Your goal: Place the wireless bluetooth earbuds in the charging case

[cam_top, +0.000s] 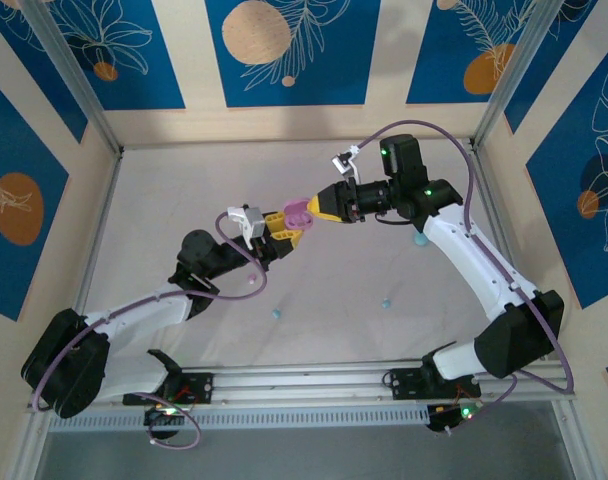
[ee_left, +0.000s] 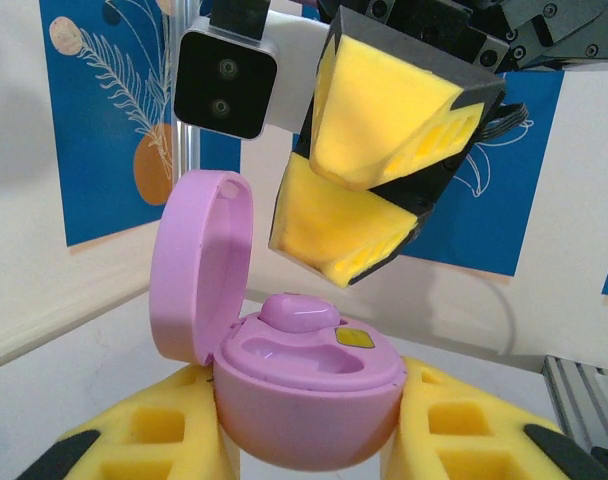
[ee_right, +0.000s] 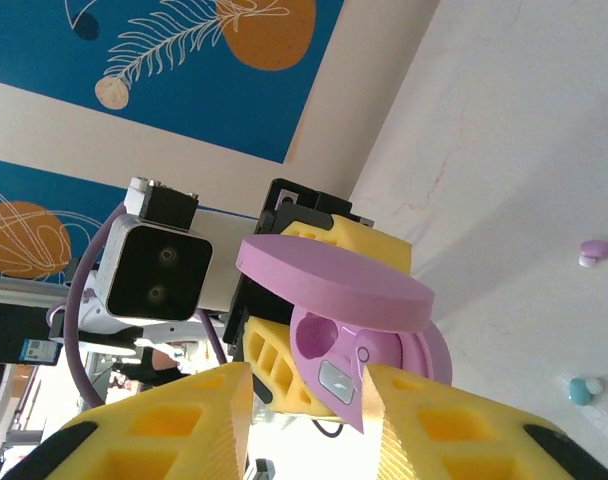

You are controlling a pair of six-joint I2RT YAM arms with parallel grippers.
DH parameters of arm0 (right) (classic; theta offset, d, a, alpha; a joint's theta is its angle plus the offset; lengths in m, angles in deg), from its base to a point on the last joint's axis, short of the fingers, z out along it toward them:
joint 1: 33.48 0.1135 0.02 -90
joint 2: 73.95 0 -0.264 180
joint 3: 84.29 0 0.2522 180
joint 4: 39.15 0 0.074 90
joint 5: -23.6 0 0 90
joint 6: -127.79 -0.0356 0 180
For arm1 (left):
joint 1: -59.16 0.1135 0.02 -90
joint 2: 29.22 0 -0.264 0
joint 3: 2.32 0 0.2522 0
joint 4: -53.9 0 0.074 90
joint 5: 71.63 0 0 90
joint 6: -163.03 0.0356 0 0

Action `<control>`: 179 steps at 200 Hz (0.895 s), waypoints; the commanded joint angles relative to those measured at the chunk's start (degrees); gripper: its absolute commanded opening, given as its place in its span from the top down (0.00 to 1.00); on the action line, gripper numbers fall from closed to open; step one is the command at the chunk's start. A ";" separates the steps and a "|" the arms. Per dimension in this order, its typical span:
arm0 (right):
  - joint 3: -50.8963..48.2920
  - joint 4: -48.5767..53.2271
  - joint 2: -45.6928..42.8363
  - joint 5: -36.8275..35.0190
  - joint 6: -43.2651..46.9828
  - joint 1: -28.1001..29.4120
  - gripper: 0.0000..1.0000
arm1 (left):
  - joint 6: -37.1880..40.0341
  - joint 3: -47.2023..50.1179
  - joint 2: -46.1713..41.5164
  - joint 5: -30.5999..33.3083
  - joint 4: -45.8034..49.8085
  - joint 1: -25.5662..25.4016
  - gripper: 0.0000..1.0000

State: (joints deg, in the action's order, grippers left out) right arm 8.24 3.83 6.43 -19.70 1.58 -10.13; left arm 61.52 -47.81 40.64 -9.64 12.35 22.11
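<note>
My left gripper [cam_top: 289, 225] is shut on an open pink charging case [cam_top: 298, 212], held above the table's middle. In the left wrist view the case [ee_left: 304, 395] sits between the yellow fingers [ee_left: 134, 440] with its lid [ee_left: 199, 265] tipped up on the left. One pink earbud [ee_left: 297, 312] is seated in the far slot; the near slot [ee_left: 294, 358] is empty. My right gripper [cam_top: 315, 209] hovers just over the case, its fingers [ee_left: 384, 110] close above the seated earbud. In the right wrist view its jaws [ee_right: 306, 400] stand apart with nothing across the gap, facing the case [ee_right: 334, 280].
Teal earbuds lie loose on the table [cam_top: 277, 312] [cam_top: 385, 301], and another teal piece [cam_top: 419, 240] rests under the right arm. A small pink earbud [ee_right: 596, 248] and a teal one [ee_right: 582, 390] show on the table. Metal frame posts and patterned walls ring the workspace.
</note>
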 commanded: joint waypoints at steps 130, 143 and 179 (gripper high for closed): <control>-5.47 6.20 9.18 -26.22 4.46 0.13 0.64 | 7.88 -0.87 -22.25 13.19 18.22 -0.63 0.71; -2.94 7.16 14.91 -27.40 4.24 2.94 0.64 | 8.08 -1.42 -24.09 14.23 20.08 -0.59 0.71; 6.18 8.98 29.56 -27.77 1.08 9.76 0.64 | 8.94 -3.49 -27.09 14.82 25.35 -0.62 0.71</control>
State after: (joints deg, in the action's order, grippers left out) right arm 7.49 9.40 30.54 -46.56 4.34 -4.27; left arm 68.78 -48.55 15.29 3.63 33.12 21.91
